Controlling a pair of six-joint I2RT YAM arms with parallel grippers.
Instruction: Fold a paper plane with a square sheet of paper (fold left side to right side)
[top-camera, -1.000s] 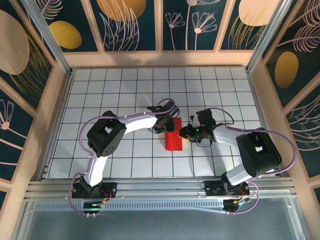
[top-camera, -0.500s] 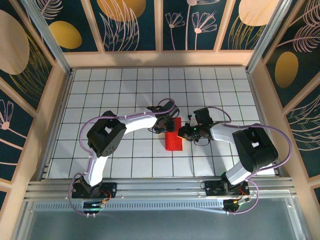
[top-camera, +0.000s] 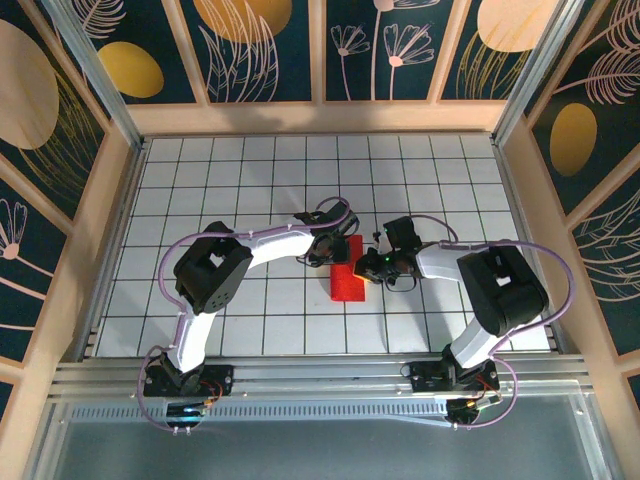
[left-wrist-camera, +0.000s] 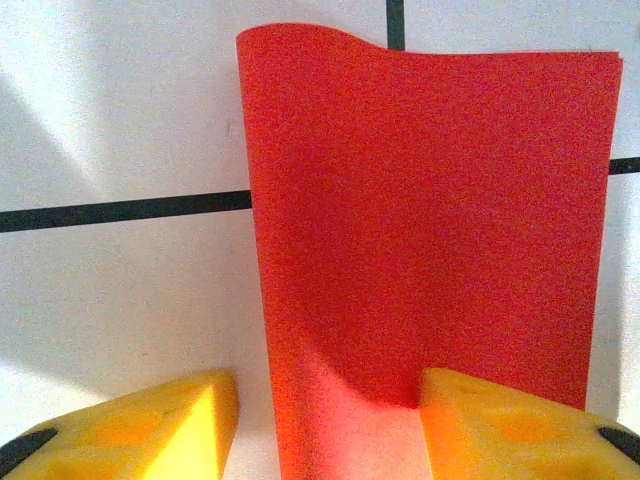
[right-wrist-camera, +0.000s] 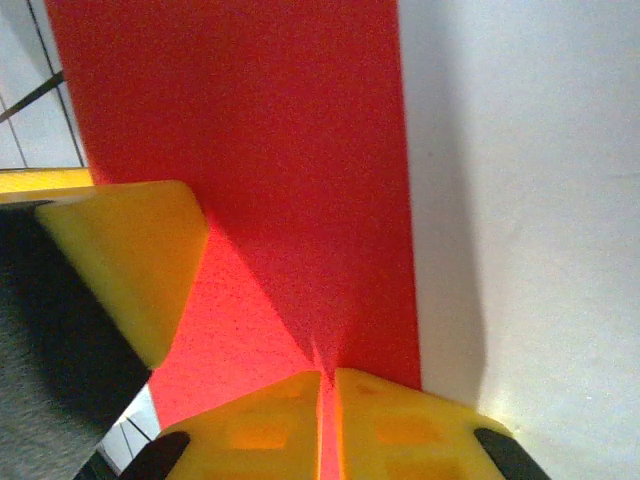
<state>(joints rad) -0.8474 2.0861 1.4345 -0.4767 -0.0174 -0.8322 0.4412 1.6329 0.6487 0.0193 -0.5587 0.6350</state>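
Note:
The square sheet of paper (top-camera: 349, 281) is bright red and lies doubled over as a narrow rectangle on the white grid table; no paper plane shape shows. My left gripper (top-camera: 335, 248) stands open at the sheet's far end. In the left wrist view, one of its fingers (left-wrist-camera: 505, 430) presses on the paper (left-wrist-camera: 430, 220) and the other (left-wrist-camera: 130, 430) rests on bare table beside it. My right gripper (top-camera: 368, 266) is at the sheet's right edge. Its yellow fingers (right-wrist-camera: 400, 430) are shut on a thin raised edge of the red paper (right-wrist-camera: 250, 130).
The left gripper's yellow finger (right-wrist-camera: 130, 250) sits close beside the right jaws. Wooden rails (top-camera: 320, 118) and patterned walls enclose the table. Open white tiles (top-camera: 230, 190) surround the paper on all sides.
The right gripper has slid a little left onto the sheet's right edge and closed on it. The left gripper and the paper have stayed put.

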